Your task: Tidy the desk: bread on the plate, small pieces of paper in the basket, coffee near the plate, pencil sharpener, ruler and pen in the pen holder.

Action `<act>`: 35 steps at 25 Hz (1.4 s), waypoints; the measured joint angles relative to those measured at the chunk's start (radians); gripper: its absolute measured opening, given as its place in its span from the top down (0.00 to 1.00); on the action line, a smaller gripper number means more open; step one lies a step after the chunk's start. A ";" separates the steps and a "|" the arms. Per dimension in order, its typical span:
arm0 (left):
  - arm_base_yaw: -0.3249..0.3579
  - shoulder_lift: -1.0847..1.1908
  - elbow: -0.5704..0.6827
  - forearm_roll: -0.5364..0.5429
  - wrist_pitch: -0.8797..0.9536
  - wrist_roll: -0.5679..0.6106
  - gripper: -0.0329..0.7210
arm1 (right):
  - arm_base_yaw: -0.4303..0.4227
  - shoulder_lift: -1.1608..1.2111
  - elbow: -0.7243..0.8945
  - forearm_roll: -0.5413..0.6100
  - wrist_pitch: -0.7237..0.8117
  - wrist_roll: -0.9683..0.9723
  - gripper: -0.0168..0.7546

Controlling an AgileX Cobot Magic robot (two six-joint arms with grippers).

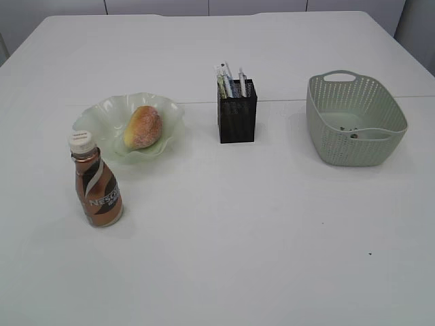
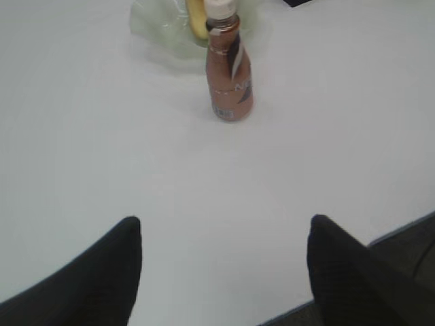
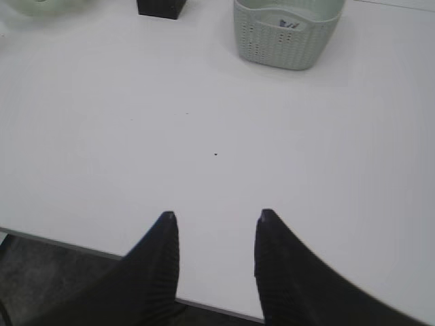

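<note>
The bread (image 1: pixel 143 127) lies on the pale green wavy plate (image 1: pixel 95 115). The brown coffee bottle (image 1: pixel 97 182) stands upright just in front of the plate; it also shows in the left wrist view (image 2: pixel 228 75). The black mesh pen holder (image 1: pixel 237 112) holds pens and a ruler (image 1: pixel 230 80). The green basket (image 1: pixel 353 122) holds small paper pieces (image 1: pixel 351 132), also seen in the right wrist view (image 3: pixel 288 24). My left gripper (image 2: pixel 224 224) is open and empty above the table's front edge. My right gripper (image 3: pixel 216 217) is open and empty near the front edge. The pencil sharpener is hidden.
The white table (image 1: pixel 238 231) carries a small dark speck (image 1: pixel 370 254). Its front edge shows in both wrist views. Neither arm shows in the exterior view.
</note>
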 joint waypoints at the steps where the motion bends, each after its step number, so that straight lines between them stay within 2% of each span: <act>1: 0.025 0.000 0.000 0.000 0.000 0.000 0.23 | -0.025 0.000 0.000 0.000 0.000 0.000 0.58; 3: 0.078 0.000 0.000 0.000 0.000 0.000 0.24 | -0.083 0.000 0.000 0.000 0.000 0.000 0.58; 5: 0.097 0.000 0.000 -0.002 -0.001 0.000 0.24 | -0.111 0.000 0.000 0.000 0.000 0.000 0.58; 12: 0.051 0.000 0.000 -0.002 -0.001 0.000 0.26 | -0.119 0.000 0.000 0.002 -0.002 0.000 0.59; 18: 0.053 0.000 0.000 -0.002 -0.001 0.000 0.27 | -0.119 0.000 0.000 0.002 -0.002 0.000 0.59; 25: 0.087 0.000 0.000 -0.002 -0.001 0.000 0.28 | -0.119 0.000 0.000 0.002 -0.002 0.000 0.59; 35: 0.087 0.000 0.000 -0.002 -0.001 0.000 0.29 | -0.119 0.000 0.000 0.002 -0.002 0.000 0.59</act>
